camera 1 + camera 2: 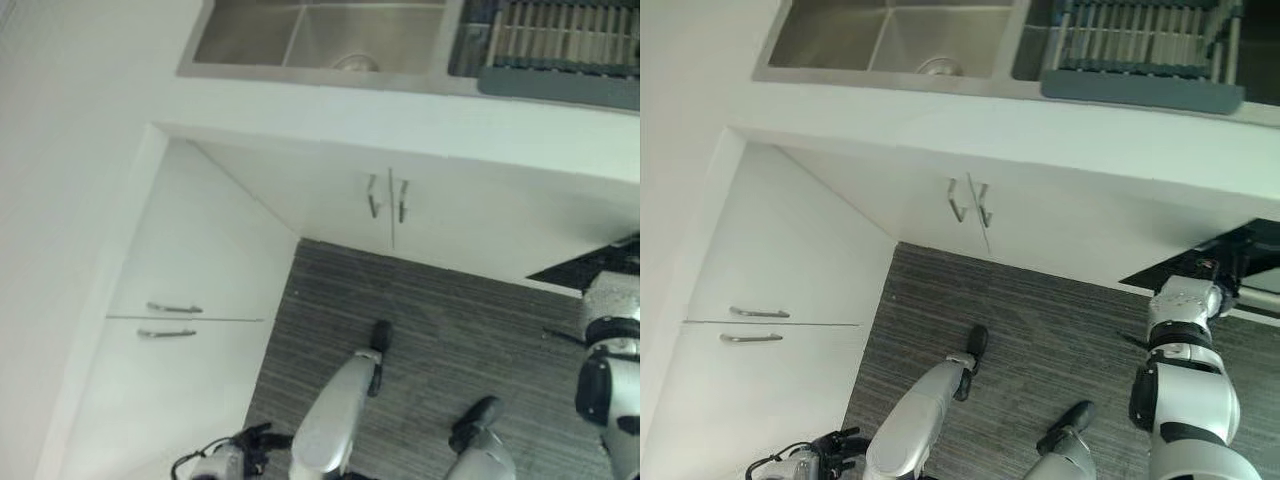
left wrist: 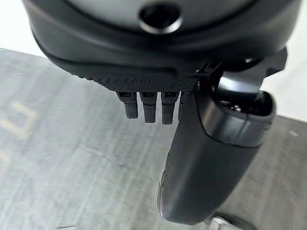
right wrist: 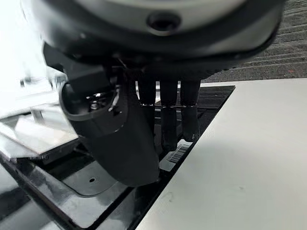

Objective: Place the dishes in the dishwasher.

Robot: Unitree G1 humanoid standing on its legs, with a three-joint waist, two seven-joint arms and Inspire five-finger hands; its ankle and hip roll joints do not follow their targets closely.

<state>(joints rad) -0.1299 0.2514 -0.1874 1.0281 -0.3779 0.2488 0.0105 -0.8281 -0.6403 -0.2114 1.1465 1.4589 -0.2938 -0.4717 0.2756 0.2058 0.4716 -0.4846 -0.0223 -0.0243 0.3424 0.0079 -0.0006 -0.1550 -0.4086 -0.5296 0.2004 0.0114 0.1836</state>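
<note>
One open basin of a steel sink [image 1: 880,40] is seen set into the white counter [image 1: 970,125], and a dish rack [image 1: 1145,45] lies over the basin next to it, its slats in a row and a grey lip along its near edge. No dishes can be made out on the rack, which is seen at a slant and from afar. Below the counter a pair of white cabinet doors [image 1: 970,215] is closed, two metal handles side by side at their seam, and to the robot's left a run of white drawers [image 1: 185,320] is seen with two bar handles, one above the other. Grey striped carpet [image 1: 1040,330] covers the floor.

The dishwasher [image 1: 1230,250] is seen at the robot's right as a dark opening under the counter edge. In the right wrist view the white cabinet front next to it is shown as a broad pale panel, with dark inner trim and a barcode label beside it.

The right hand [image 3: 124,139] is held low over that edge, empty, its fingers [image 3: 168,117] straight, close together and pointing down, the thumb relaxed beside them. The left hand [image 2: 211,158] is seen hanging over the carpet, holding nothing, its fingers [image 2: 148,108] lightly bent in a row, touching nothing, the thumb lying loose
</note>
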